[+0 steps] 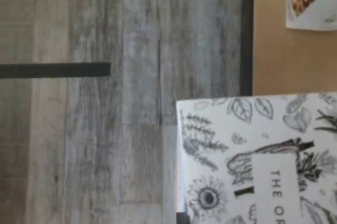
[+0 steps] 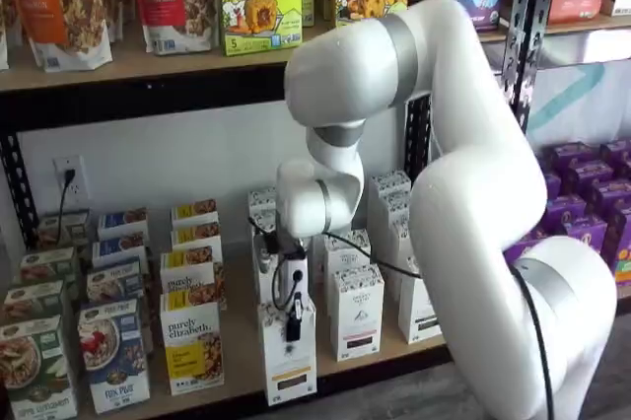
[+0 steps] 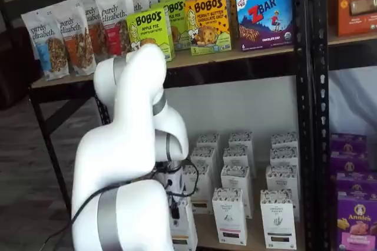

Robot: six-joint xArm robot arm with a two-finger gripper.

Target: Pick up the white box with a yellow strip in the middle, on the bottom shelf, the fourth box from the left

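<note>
the white box (image 2: 289, 361) is at the gripper, out over the tan bottom shelf's front edge; jaw state unclear.

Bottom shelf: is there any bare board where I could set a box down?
A bare strip of the bottom shelf lies between the yellow granola box and the white box at the gripper. Left of it, cartons stand tightly packed.

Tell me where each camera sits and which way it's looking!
Wrist view: rides on the arm, looking down at the white box and the floor; just a tip of the pincer shows.
Shelf view: in front of the shelves, facing the bottom shelf; arm and pincer show.
Shelf view: in front, from one side; arm and pincer show.
Both shelf views share the white box.
</note>
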